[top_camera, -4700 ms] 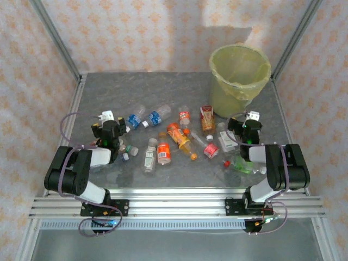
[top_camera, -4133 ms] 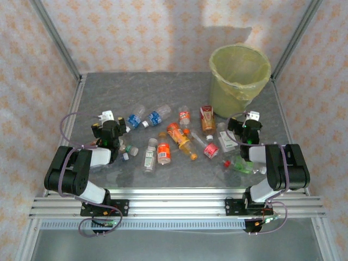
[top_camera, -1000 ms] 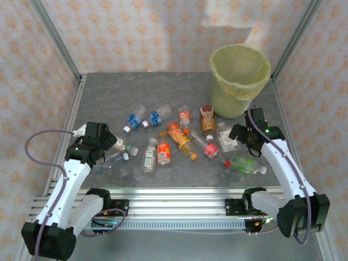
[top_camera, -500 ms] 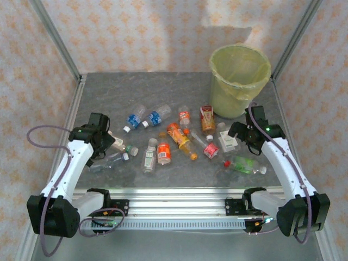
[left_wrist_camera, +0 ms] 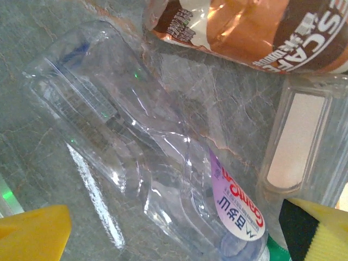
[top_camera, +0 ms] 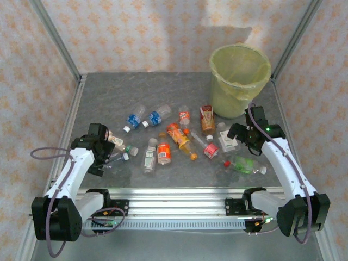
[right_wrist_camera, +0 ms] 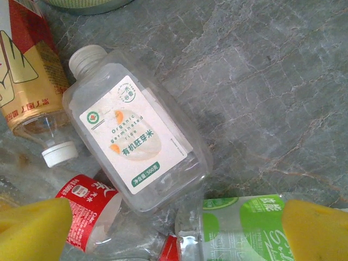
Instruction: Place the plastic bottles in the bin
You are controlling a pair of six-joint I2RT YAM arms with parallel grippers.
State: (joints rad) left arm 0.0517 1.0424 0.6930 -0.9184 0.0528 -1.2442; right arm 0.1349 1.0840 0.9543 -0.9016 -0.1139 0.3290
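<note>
Several plastic bottles lie scattered across the grey table, among them an orange-labelled one [top_camera: 163, 154] and a green-labelled one [top_camera: 242, 163]. The pale yellow-green bin [top_camera: 235, 98] stands at the back right. My left gripper [top_camera: 106, 155] hangs open low over a crushed clear bottle [left_wrist_camera: 163, 163] with a purple label, its yellow fingertips [left_wrist_camera: 32, 234] on either side and a brown-labelled bottle [left_wrist_camera: 255, 32] just beyond. My right gripper [top_camera: 237, 136] is open above a flat bottle with a white label [right_wrist_camera: 136, 136], next to the green-labelled bottle [right_wrist_camera: 255, 228] and a red-labelled one [right_wrist_camera: 87, 209].
Two blue-labelled bottles [top_camera: 144, 118] lie toward the back left of the pile. Metal frame posts and patterned walls close in the table [top_camera: 141, 89]. An aluminium rail [top_camera: 174, 204] runs along the near edge. The bin's base [right_wrist_camera: 87, 4] sits just past the right gripper.
Both arms have unfolded from their tucked rest pose. Over the last second the left gripper moved back toward the near edge over the clear bottle. The right gripper has barely shifted in that second.
</note>
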